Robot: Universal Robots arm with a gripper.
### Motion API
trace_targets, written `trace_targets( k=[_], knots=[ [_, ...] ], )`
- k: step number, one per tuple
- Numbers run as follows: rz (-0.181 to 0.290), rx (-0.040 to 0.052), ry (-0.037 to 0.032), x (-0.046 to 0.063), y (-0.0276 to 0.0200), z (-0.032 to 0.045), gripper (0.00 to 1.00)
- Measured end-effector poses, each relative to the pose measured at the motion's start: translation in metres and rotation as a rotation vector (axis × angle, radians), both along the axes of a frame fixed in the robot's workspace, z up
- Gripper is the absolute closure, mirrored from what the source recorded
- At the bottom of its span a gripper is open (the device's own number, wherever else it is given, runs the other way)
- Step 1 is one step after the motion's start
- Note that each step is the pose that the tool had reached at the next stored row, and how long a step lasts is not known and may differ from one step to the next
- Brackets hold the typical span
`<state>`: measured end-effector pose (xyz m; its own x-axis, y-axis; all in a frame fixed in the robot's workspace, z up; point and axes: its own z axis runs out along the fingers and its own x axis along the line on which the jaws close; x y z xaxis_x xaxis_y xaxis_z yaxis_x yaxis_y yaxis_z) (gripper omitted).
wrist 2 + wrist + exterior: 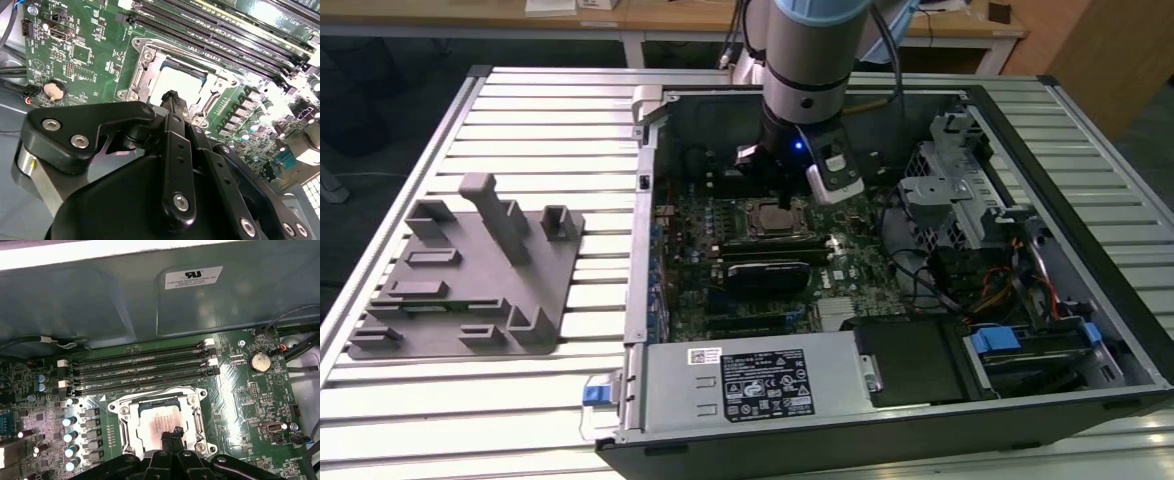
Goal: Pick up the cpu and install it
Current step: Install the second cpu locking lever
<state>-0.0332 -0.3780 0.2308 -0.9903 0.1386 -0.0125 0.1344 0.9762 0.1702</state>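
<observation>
cpu (159, 421) seated in socket (125, 412), gripper (171, 434) fingertips together at its edge

Arm reaching straight down, wrist vertical, gripper (171, 434) fingers (172, 97) pressed together at the tips

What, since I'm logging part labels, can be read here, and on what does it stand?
Nothing reads reliably.
Case-wall sticker, first wrist view: print too small.
Black label on the power supply: too blurred.
Small white tag beside it: too blurred.
Circuit board lettering: too small.
</observation>
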Motion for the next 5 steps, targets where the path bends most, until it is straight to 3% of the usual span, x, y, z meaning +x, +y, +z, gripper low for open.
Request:
trace_targets(
  k=[5],
  knots=[
    [0.0,-0.0002,0.0001,0.0001,0.0001,0.0006,0.89]
  ],
)
